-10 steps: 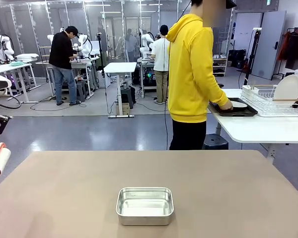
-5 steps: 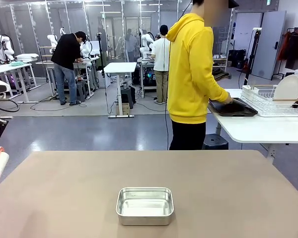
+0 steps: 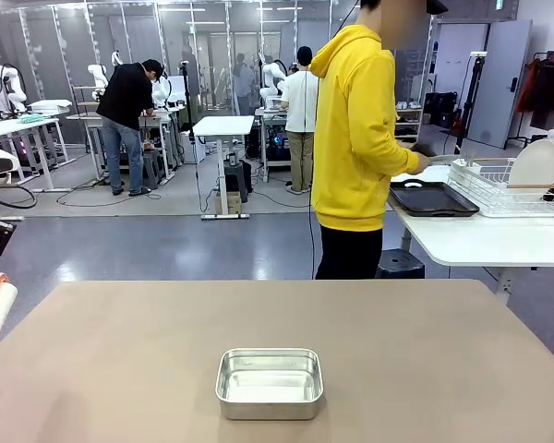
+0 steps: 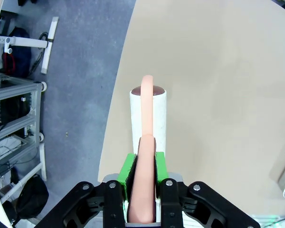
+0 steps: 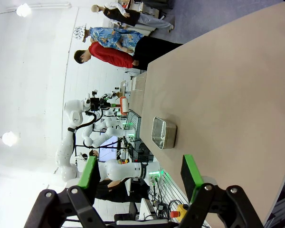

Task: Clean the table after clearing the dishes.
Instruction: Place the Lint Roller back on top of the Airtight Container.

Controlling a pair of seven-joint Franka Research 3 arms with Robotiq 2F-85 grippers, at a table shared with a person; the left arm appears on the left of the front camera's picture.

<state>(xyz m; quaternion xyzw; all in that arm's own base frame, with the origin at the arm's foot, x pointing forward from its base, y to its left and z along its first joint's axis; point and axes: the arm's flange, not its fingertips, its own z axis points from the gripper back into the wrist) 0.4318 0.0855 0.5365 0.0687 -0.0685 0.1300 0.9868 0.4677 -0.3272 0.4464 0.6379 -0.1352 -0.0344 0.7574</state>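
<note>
Tan table [image 4: 218,95] below left gripper [image 4: 141,176] clamping pink-handled roller [image 4: 147,116]

Across my front view the table [image 3: 425,351] lies bare from edge to edge; just a steel pan [image 3: 269,382] sits low at center, with passing room on both sides.

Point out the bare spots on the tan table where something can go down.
The wide tan-brown table is bare left, right and beyond the small rectangular steel pan. Its left edge is crowded: the left hand grips a pink-handled white roller there.
</note>
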